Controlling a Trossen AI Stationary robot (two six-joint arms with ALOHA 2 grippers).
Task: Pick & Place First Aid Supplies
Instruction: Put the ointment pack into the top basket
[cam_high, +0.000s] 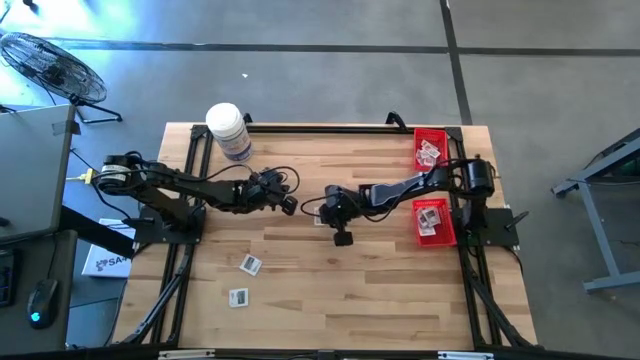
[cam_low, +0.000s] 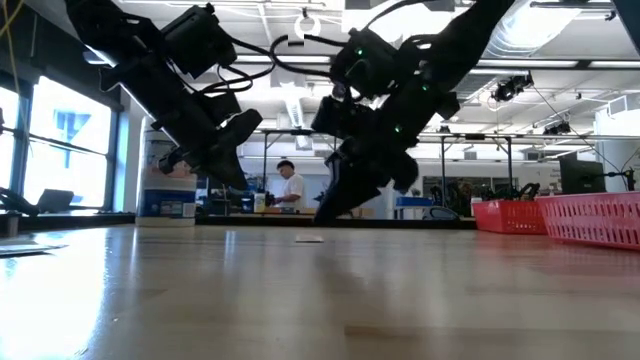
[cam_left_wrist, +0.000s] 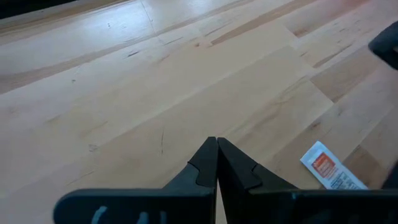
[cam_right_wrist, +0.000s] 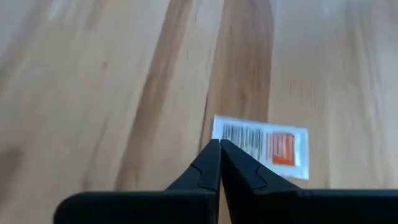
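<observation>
Our right hand has its fingers pressed together, and the packet lies flat on the surface just past the tips; we cannot tell whether its near edge is caught. To pick well, we should check before lifting and, if it is loose, spread the fingers and come down over that edge. Our left hand, also pressed together, waits above the surface with the packet beside it.

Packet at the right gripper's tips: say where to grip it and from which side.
Take the packet by its barcode-end edge, coming down steeply from above with the right gripper, now shut, opened first. It lies flat and thin on the table, so probably only an edge offers a pinch. The left gripper waits shut nearby.
</observation>
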